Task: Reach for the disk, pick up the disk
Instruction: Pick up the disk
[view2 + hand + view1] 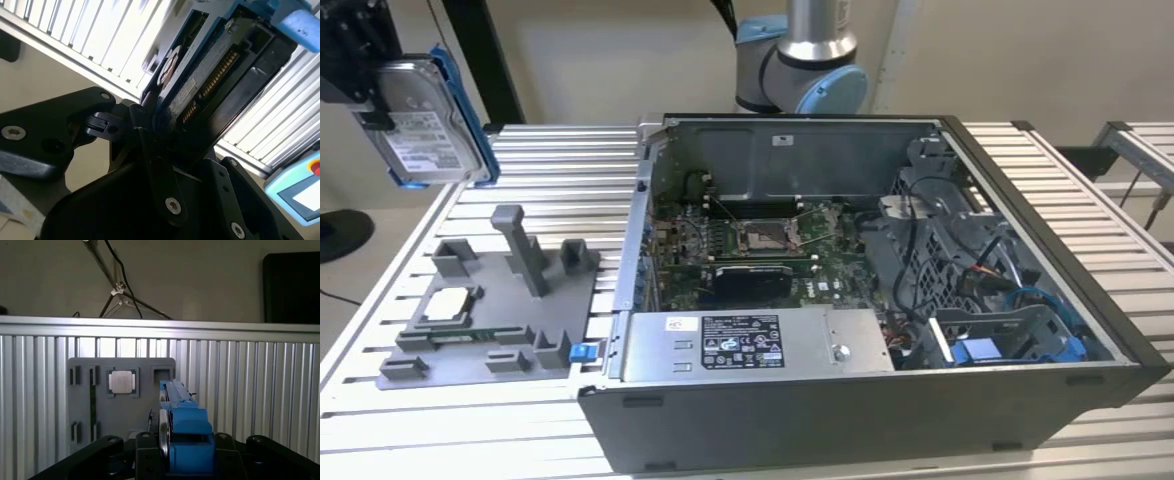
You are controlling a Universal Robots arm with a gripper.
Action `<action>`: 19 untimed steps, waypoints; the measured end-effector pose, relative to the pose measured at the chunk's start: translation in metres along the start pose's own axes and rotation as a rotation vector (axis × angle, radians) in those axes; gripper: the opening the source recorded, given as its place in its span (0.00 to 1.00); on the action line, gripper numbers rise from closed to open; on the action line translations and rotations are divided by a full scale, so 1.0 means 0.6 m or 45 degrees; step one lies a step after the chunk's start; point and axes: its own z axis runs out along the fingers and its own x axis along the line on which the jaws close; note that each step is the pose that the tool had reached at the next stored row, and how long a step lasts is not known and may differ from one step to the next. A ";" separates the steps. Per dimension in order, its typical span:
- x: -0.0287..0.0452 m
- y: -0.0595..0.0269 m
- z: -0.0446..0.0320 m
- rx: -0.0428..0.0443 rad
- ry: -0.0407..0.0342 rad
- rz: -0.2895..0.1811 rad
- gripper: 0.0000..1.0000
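disk (434, 125) gripped in claw (380, 115), high above table (547, 165)

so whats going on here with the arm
The arm's pincer is shut on the disk and holds it in the air, clear of the slatted table. In the exterior view it hangs to the left of the open case. Below the disk a grey fixture sits on the table with a chip lying on it. The pick-up looks done.
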 end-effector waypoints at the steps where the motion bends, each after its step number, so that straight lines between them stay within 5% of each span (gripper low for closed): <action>1: 0.000 0.000 -0.003 0.000 -0.0002 0.000 0.00; 19: -0.003 0.002 -0.046 0.000 -0.0042 0.000 0.00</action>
